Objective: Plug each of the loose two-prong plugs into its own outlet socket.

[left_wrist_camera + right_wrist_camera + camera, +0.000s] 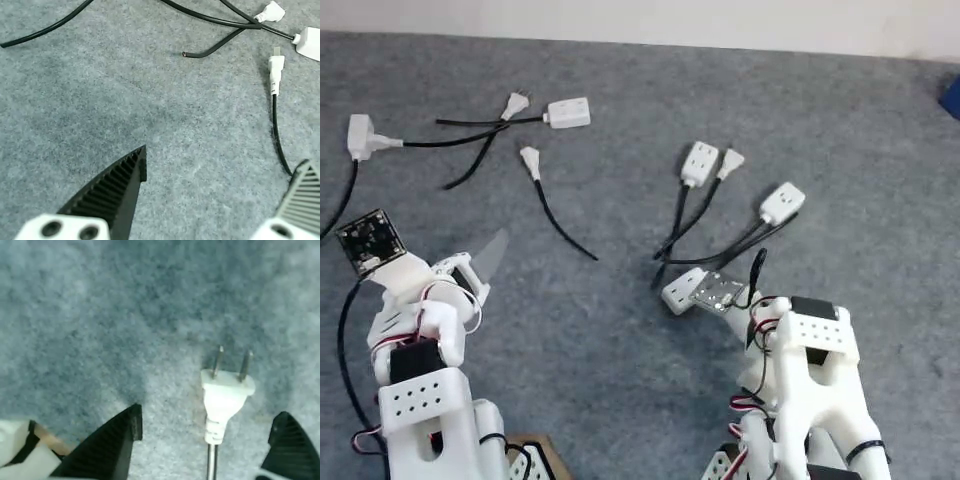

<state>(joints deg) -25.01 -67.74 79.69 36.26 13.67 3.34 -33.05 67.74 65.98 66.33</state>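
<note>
Two-prong plugs are scattered loose over the grey, felt-covered tabletop (620, 350). One plug (225, 390) is framed between the spread fingers of the right claw (210, 412), which is released and held low over it toward the near right, touching neither side of it. The left claw (480, 262) is likewise released, its fingers parted above bare felt toward the near left and angled at the tabletop's middle. A second plug (276, 67) on a black cord is seen ahead of it, well apart. A third plug (517, 103) is laid just beside an outlet socket (568, 113) toward the far edge. A fourth plug (730, 162) lies beside another socket (700, 162) right of centre, with a further socket (782, 203) near. At the left edge, whether the white socket (360, 135) has a plug seated cannot be made out. From above, the right claw's fingers are largely covered by its wrist, and a white block (680, 292) at its tip cannot be identified. Both arm bases are cut off at the near edge. A pale strip is seen beyond the far edge, and a blue object (952, 95) is cut off at the right edge.
</note>
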